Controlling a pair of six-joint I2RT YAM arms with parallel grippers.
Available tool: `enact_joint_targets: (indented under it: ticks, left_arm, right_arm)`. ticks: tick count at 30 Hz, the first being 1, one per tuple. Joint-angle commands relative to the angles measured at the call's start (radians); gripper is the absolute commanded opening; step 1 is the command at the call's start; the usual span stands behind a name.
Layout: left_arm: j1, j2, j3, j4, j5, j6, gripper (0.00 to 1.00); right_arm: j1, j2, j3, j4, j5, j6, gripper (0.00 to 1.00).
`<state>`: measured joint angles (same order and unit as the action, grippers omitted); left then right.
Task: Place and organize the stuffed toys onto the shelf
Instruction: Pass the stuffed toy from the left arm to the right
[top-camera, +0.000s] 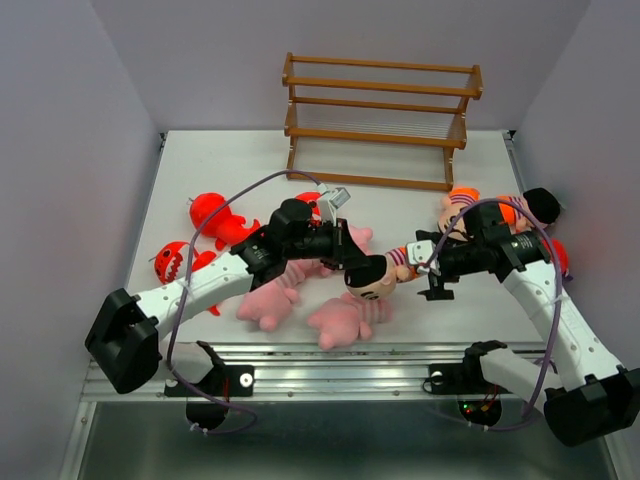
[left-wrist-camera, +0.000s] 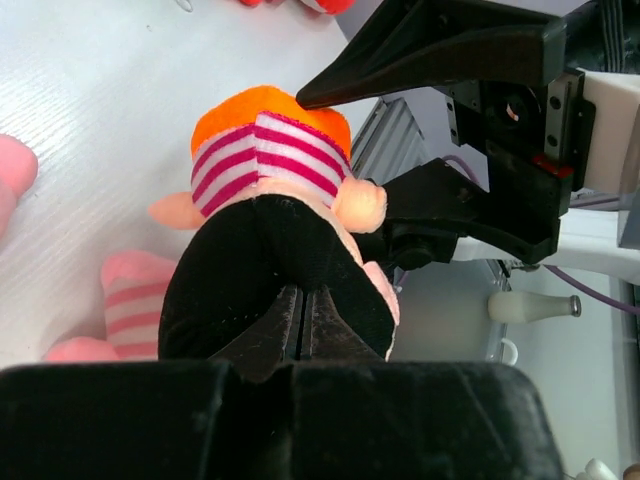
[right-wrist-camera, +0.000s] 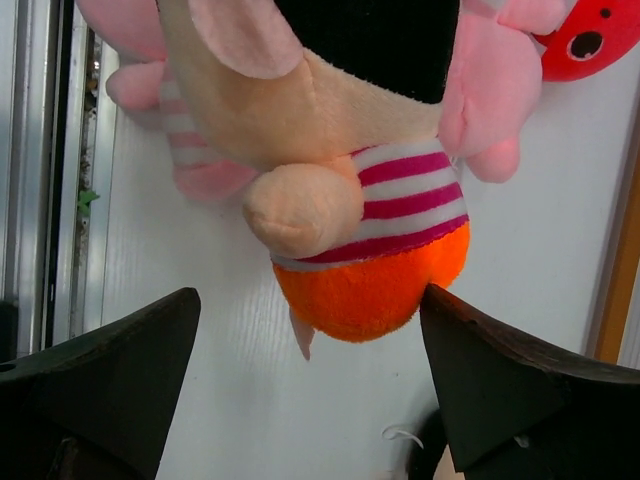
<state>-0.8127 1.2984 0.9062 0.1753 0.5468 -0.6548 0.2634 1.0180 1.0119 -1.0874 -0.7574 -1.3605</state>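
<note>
My left gripper is shut on the black-haired head of a striped doll with orange feet and holds it above the table's front middle. In the left wrist view the shut gripper pinches the doll's black hair. My right gripper is open around the doll's feet. In the right wrist view the orange foot lies between the open fingers, against the right one. The brown shelf stands empty at the back.
Two red sharks lie at the left and one at the far right. Pink striped animals lie at the front under the arms. Two more dolls lie at the right. The metal table rail runs along the front.
</note>
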Motion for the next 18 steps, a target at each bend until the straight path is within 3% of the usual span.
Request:
enact_joint_targets:
  ticks: [1, 6, 7, 11, 18]
  left_arm:
    - [-0.016, 0.007, 0.046, 0.092, 0.045, -0.011, 0.00]
    - [-0.019, 0.009, 0.039, 0.116, 0.062, -0.020, 0.00]
    - [-0.019, 0.009, 0.033, 0.122, 0.065, -0.023, 0.00]
    - [-0.019, 0.013, 0.025, 0.154, 0.077, -0.043, 0.00]
    - [-0.019, 0.012, 0.023, 0.219, 0.090, -0.086, 0.00]
  right_arm:
    - [0.010, -0.045, -0.044, 0.064, 0.041, -0.034, 0.93]
    - [0.010, -0.058, -0.075, 0.135, -0.054, 0.012, 0.79]
    - [0.010, -0.056, -0.076, 0.133, -0.075, 0.014, 0.71]
    - [0.010, -0.047, -0.087, 0.158, -0.151, 0.053, 0.54]
    - [0.010, -0.070, -0.105, 0.267, -0.134, 0.219, 0.16]
